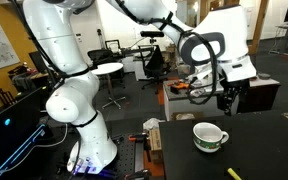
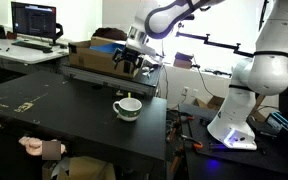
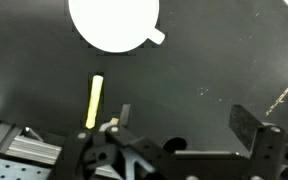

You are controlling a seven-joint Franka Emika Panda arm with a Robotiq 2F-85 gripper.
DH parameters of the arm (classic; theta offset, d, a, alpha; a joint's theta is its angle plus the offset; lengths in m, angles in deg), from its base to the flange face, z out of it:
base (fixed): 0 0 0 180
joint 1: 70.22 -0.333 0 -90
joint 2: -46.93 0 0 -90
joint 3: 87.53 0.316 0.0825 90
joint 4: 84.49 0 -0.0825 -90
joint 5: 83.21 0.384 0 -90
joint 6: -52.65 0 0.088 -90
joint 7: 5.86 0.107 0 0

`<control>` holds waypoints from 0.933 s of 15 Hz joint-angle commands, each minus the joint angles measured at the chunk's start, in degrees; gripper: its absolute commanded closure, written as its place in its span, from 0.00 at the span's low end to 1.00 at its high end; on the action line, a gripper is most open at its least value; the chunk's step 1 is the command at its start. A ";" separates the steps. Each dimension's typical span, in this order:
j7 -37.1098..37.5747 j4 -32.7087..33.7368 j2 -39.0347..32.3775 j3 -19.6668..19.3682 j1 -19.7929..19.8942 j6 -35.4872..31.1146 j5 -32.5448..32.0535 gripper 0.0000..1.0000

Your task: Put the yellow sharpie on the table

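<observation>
The yellow sharpie point(image 3: 94, 101) lies flat on the dark table point(image 3: 204, 60), a little way from the white-and-green mug point(image 3: 112, 22). In an exterior view the sharpie point(image 1: 233, 174) shows at the bottom edge, in front of the mug point(image 1: 210, 137). The mug also stands on the table in the other view point(image 2: 127, 108), where I see the sharpie just behind it. My gripper point(image 3: 184, 125) hangs above the table in front of the mug in one exterior view and behind it in the other. Its jaws are wide apart with nothing between them.
A long cardboard box point(image 2: 102, 60) lies at the table's far edge behind the gripper. A lighter desk with a monitor point(image 2: 34, 20) stands behind. The robot base point(image 1: 84, 140) stands beside the table edge, and office chairs point(image 1: 154, 62) are further back.
</observation>
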 commanded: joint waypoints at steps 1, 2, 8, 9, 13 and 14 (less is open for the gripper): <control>-15.52 -7.38 8.33 1.79 -1.48 -0.98 14.01 0.00; -20.38 -8.13 9.77 1.85 -2.22 0.21 18.26 0.00; -34.01 -10.00 14.56 1.45 -2.47 13.38 25.18 0.00; -32.31 -10.33 14.78 1.89 -1.80 13.93 23.46 0.00; -28.19 -11.36 14.83 3.07 -0.38 12.04 19.05 0.00; -30.45 -10.05 13.24 2.45 -0.96 12.20 20.58 0.00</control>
